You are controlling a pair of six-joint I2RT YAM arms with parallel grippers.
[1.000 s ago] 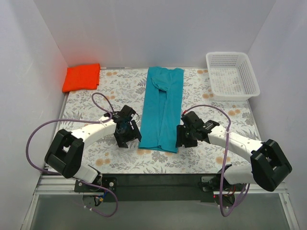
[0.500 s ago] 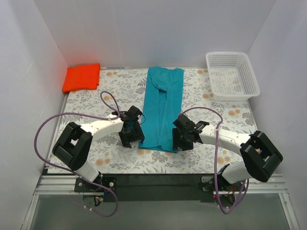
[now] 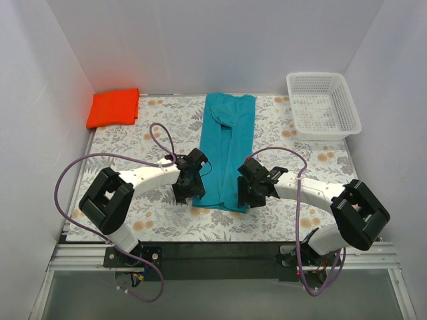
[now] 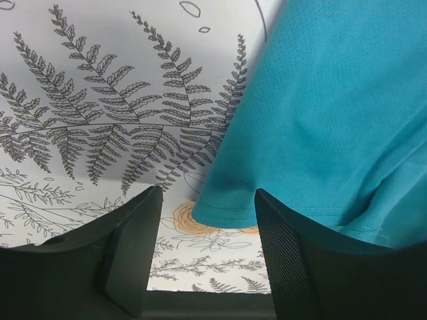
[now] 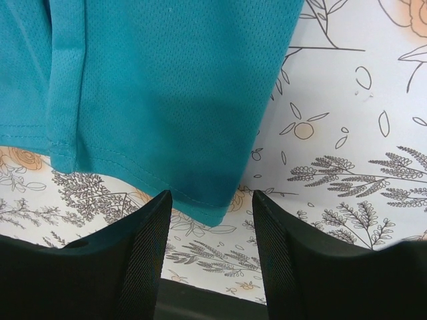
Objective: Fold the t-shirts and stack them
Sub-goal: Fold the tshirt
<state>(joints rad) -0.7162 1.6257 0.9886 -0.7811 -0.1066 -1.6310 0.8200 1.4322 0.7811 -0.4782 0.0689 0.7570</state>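
Far left, back corner: orange shirt (image 3: 114, 107), folded to a flat square, lying against the side wall on the flower-print table (image 3: 127, 137). It is well apart from everything else.

Left arm: a purple cable (image 3: 73, 173) loops over the tabletop beside it. The left gripper (image 3: 189, 189) sits low at the near left corner of the teal shirt (image 3: 227, 147). In the wrist view both fingers (image 4: 130, 257) are spread wide. The hemmed corner of the cloth lies in the gap, and I cannot tell if it touches a pad. Nothing is clamped.

Centre: the teal shirt is laid out as a long narrow strip running from the near side toward the back wall. Its sides are folded in and a sleeve is bunched on top near the far end.

Right gripper (image 3: 250, 193): low at the near right corner of the strip. In the wrist view the fingers (image 5: 277, 257) are parted, with the hem corner lying flat on the table between them. It is not gripping.

Far right, back: white mesh basket (image 3: 323, 105) beside the right wall, well apart from the teal shirt.
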